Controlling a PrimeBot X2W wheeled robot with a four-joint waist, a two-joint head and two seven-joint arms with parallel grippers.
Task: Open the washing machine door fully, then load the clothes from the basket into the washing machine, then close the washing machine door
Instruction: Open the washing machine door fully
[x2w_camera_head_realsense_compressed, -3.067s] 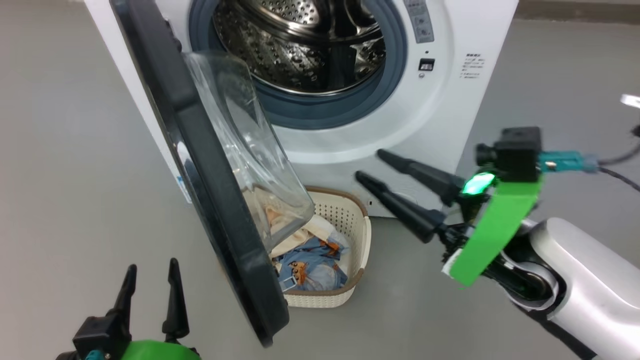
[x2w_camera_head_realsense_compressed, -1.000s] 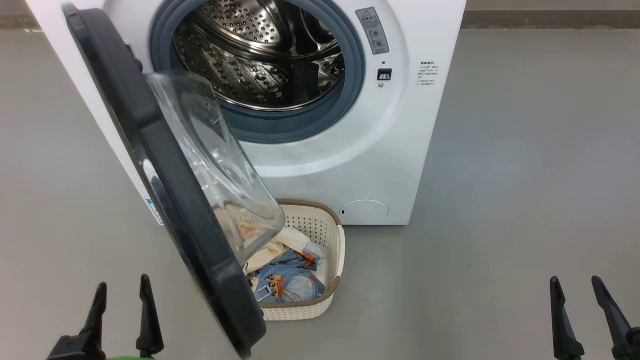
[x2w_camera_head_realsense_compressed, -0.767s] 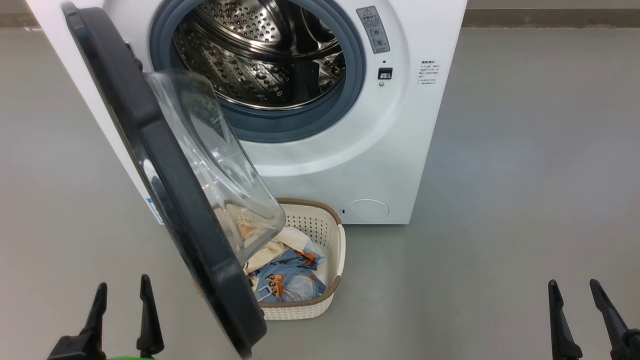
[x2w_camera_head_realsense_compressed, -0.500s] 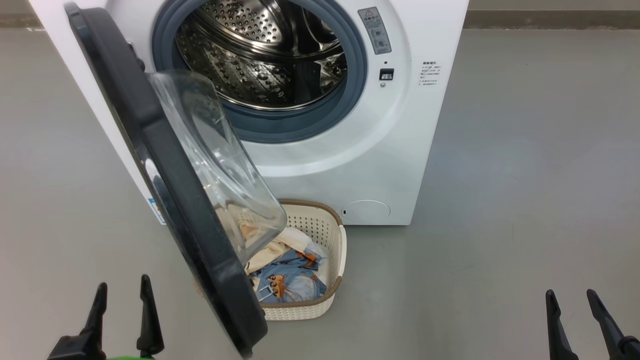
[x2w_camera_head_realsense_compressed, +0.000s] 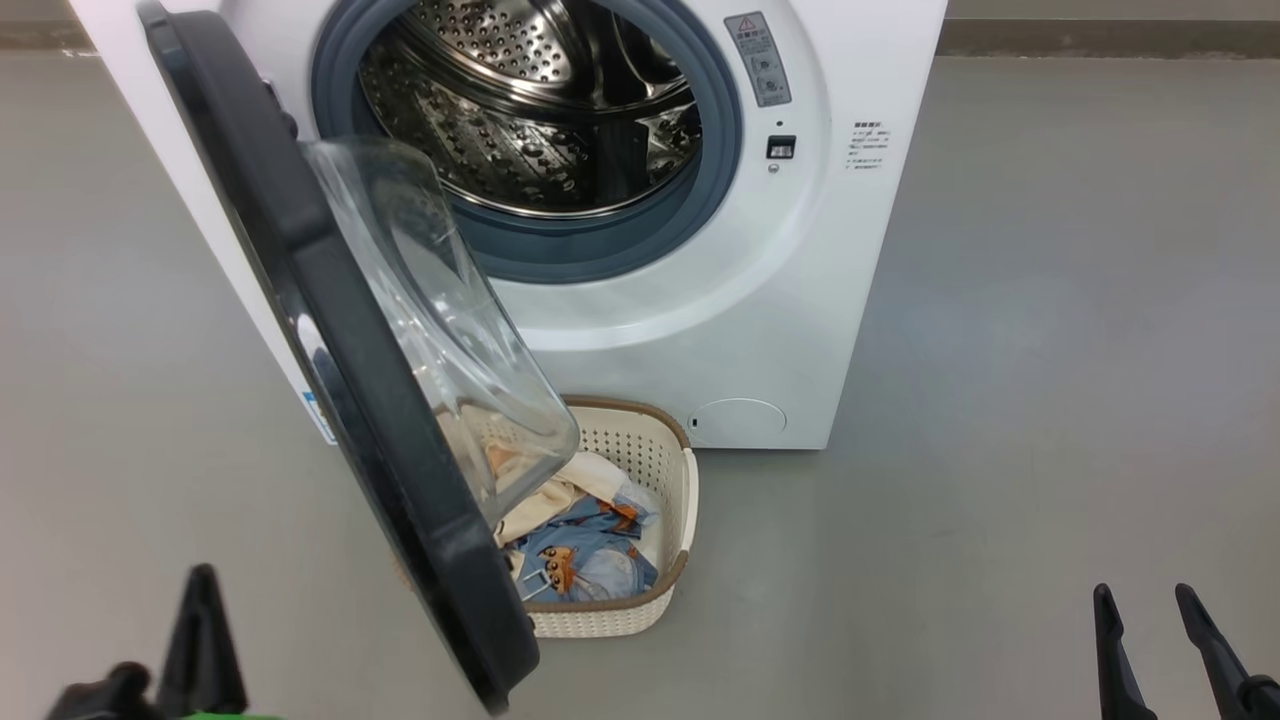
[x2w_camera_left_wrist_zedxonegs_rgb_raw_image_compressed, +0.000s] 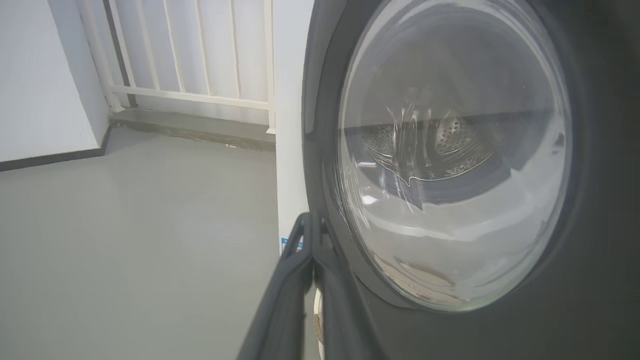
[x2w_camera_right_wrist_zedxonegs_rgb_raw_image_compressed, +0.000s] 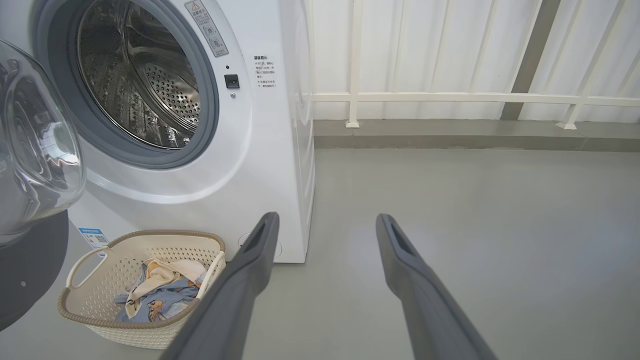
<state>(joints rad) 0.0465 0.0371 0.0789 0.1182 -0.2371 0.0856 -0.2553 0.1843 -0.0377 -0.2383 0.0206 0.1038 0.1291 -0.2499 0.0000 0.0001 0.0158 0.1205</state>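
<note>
- Well, the door (x2w_camera_head_realsense_compressed: 415, 490) stands swung out from the left side of the washer (x2w_camera_head_realsense_compressed: 800, 300), only partway round and not folded back against it.
- It hangs upright and shows its black rim edge-on to the robot. The glass bulge faces the robot's right, towards the open drum (x2w_camera_head_realsense_compressed: 540, 110).
- Its lower edge reaches over the left end of the basket (x2w_camera_head_realsense_compressed: 686, 500), and the glass covers part of what lies inside.
- The left gripper (x2w_camera_head_realsense_compressed: 200, 640) sits low on the outer side of the door, a little way off its bottom edge, clenched on nothing.
- In the left wrist view its fingers (x2w_camera_left_wrist_zedxonegs_rgb_raw_image_compressed: 285, 290) are pressed together and point up along the rim's lower left. They are clear of it, with a gap between them and the door.
- The right gripper (x2w_camera_head_realsense_compressed: 1142, 600) is released and empty. It sits over bare floor (x2w_camera_head_realsense_compressed: 1000, 400) off the washer's right front corner, well apart from door and basket.
- The basket stands on the floor tight against the foot of the washer, below the drum opening. In the right wrist view its two handles sit at the left and right ends, so its long side seems to run along the washer's front.
- The clothes (x2w_camera_head_realsense_compressed: 580, 560) lie heaped in the basket, blue printed cloth with a cream piece draped over it.
</note>
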